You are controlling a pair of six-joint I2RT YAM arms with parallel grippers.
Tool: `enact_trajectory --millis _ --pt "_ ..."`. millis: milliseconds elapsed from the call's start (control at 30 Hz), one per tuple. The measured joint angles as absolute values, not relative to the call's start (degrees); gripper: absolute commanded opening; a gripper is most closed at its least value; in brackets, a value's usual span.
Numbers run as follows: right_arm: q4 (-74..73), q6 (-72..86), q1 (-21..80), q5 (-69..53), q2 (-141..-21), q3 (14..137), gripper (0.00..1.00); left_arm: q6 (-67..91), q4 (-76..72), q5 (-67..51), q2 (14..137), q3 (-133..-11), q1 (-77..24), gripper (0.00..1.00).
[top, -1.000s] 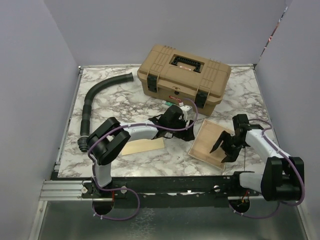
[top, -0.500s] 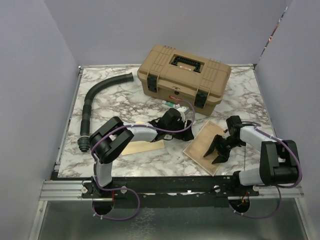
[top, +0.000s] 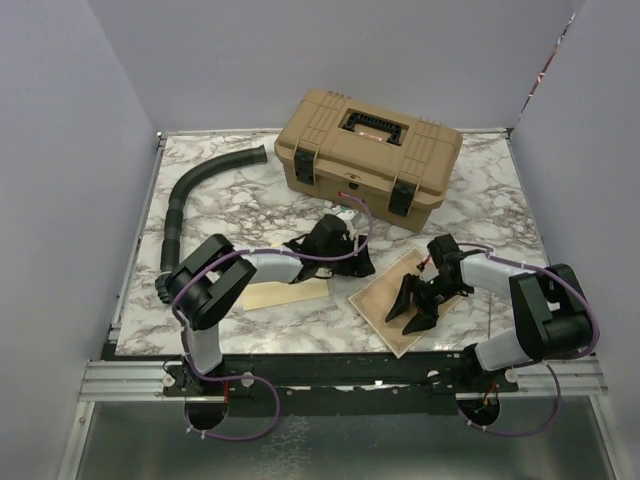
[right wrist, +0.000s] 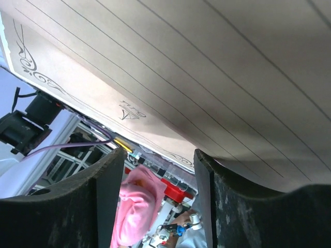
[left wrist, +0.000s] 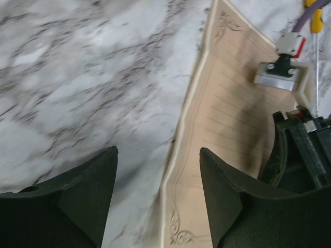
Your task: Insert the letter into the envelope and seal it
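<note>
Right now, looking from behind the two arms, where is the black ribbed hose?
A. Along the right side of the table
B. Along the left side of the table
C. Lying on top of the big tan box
B: the black hose curves down the left side of the table, to the left of the tan box and not on it.
</note>
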State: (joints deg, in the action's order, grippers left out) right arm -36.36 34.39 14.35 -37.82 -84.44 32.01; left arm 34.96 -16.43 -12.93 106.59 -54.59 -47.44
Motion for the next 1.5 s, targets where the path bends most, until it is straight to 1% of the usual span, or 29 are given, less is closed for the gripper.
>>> enact_trajectory --millis 67,133,200,267,367,433,467,533,600,633,667,800,867,900,933,967,1033,1067,1200,1300,1400,1500 --pt "-35.59 35.07 14.57 -38.22 -84.38 31.92 0.61 35.2 -13.96 -13.37 104.03 -52.6 -45.67 0.66" --pt "-34.68 35.88 14.68 -38.52 -84.4 31.9 0.61 35.64 -11.7 -14.76 101.67 -50.59 -43.59 0.6" --pt "-33.67 36.64 14.7 -38.83 -84.51 31.9 0.61 36.07 -9.41 -17.21 100.07 -49.32 -41.43 0.57" --pt "-32.77 37.21 14.74 -39.22 -84.71 31.9 0.61 36.12 -8.19 -19.25 99.72 -48.82 -40.25 0.54" --pt "-30.92 37.74 14.85 -40.23 -85.14 31.88 0.61 36.53 -7.11 -24.01 100.29 -48.6 -40.14 0.47" --pt "-29.47 37.89 14.92 -41.08 -85.54 31.86 0.61 37.32 -7.38 -27.4 101.56 -48.73 -40.45 0.44" --pt "-29.04 37.93 14.92 -41.32 -85.67 31.83 0.61 37.56 -7.44 -28.45 102.04 -48.9 -40.58 0.4" --pt "-27.94 37.98 14.92 -41.95 -85.97 31.77 0.61 38.06 -7.53 -30.72 102.94 -49.19 -40.8 0.29" --pt "-27.14 38.02 14.94 -42.48 -86.17 31.75 0.61 38.33 -7.09 -31.86 103.39 -49.21 -40.97 0.15" --pt "-26.74 38.06 14.94 -42.63 -86.26 31.75 0.61 38.5 -6.66 -32.18 103.61 -49.17 -41.01 0.02" --pt "-26.44 38.11 14.94 -42.74 -86.28 31.75 0.61 38.46 -5.93 -32.51 103.77 -49.1 -41.01 0.0" --pt "-25.36 38.13 14.96 -42.68 -85.73 31.75 0.63 37.47 -4.12 -32.58 103.63 -48.9 -40.82 0.0" --pt "-24.67 38.04 14.96 -41.8 -84.44 31.79 0.65 35.99 -2.9 -32.1 102.76 -48.9 -40.36 0.0" --pt "-24.36 37.89 15.03 -40.97 -83.33 31.97 0.68 34.74 -1.65 -31.64 102.08 -49.06 -40.16 0.0" --pt "-24.16 37.58 15.03 -39.81 -81.89 32.32 0.71 33.47 -0.08 -31.0 101.32 -49.36 -39.97 0.0" --pt "-24.03 37.15 15.03 -38.72 -79.85 33.06 0.76 31.7 2.46 -30.2 100.31 -50.24 -39.57 0.0" --pt "-24.03 36.16 15.0 -37.23 -76.25 34.96 0.93 28.56 6.31 -28.91 98.39 -52.53 -39.13 0.0" --pt "-23.81 35.22 15.03 -36.32 -73.87 36.67 0.99 27.09 7.66 -28.4 97.17 -53.6 -38.85 0.0" --pt "-20.53 32.49 15.03 -33.61 -65.32 42.44 1.0 21.39 12.99 -26.52 89.86 -55.96 -38.59 0.0" --pt "-16.69 30.35 15.0 -33.28 -60.34 45.87 1.0 17.47 17.58 -25.36 81.87 -56.1 -38.63 0.0" --pt "-14.57 26.72 15.0 -34.48 -59.61 50.48 1.0 14.57 20.84 -24.58 75.35 -56.27 -38.63 0.0" --pt "-14.15 20.43 15.07 -36.82 -62.15 56.36 0.99 11.46 23.55 -23.7 69.25 -56.9 -38.63 0.0"
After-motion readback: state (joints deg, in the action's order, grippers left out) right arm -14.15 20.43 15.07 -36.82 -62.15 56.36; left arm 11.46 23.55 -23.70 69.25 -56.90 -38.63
